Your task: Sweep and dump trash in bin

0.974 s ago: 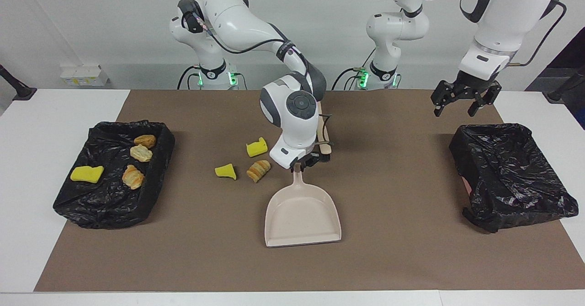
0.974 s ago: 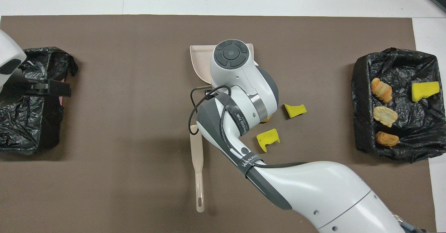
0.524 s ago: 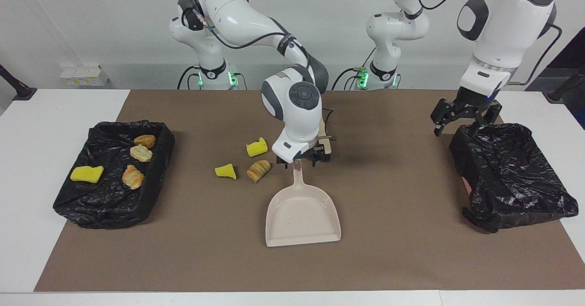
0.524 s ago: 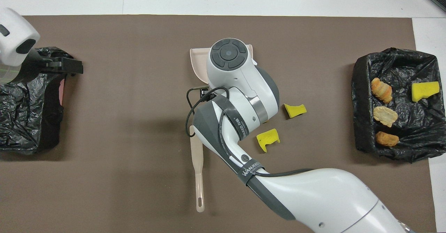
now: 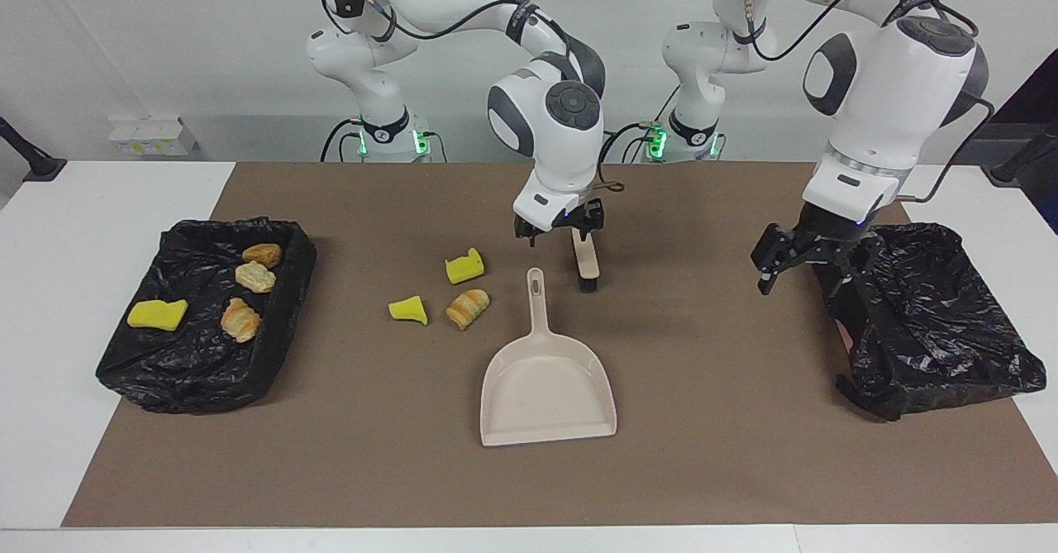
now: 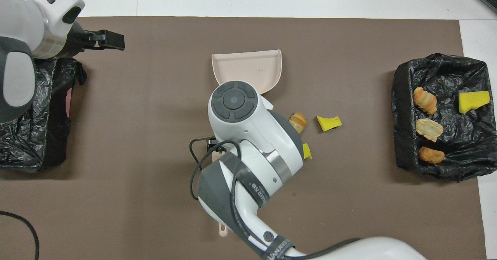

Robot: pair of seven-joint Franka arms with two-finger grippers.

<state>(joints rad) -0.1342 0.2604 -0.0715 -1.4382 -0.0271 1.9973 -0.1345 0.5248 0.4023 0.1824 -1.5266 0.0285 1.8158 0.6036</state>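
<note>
Three bits of trash lie loose on the brown mat: a yellow wedge, a second yellow wedge and a tan pastry. Several more pieces lie in the black-lined bin at the right arm's end. The beige dustpan rests flat beside the loose trash, its handle pointing toward the robots. My right gripper hangs open and empty over the beige brush. My left gripper is open and empty.
A second black-lined bin stands at the left arm's end, with the left gripper high over the mat beside its rim. In the overhead view the right arm covers most of the brush.
The right gripper opened off the dustpan handle, rose and drew back toward the robots over the brush. The left gripper moved level beside its bin, toward the table's middle.
</note>
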